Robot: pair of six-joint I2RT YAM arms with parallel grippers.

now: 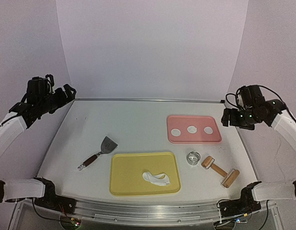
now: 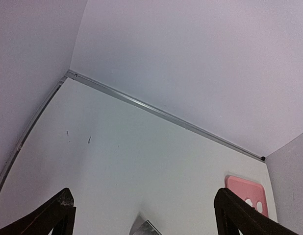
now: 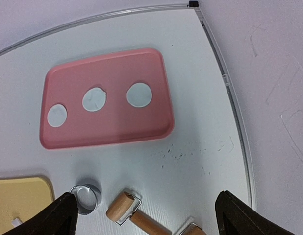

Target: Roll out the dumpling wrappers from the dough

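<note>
Nearest, one ragged white dough scrap [image 1: 156,178] lies on one yellow tray [image 1: 126,177], inward of the right claw [image 1: 229,118]; one wooden roller [image 1: 220,172] and one metal ring cutter [image 1: 193,157] lie almost beneath that claw, and one wooden-handled metal scraper [image 1: 98,154] lies nearer the left claw [image 1: 66,92]. Farther out, three flat round white dumpling wrappers [image 3: 139,95] sit on one pink tray [image 3: 141,128] below the right claw, so the work looks mostly done, though whether the small scrap yields another is unclear. Both claws gape wide, empty.

A metal ring cutter [image 1: 193,157] sits just beside a wooden roller [image 1: 220,171].
</note>
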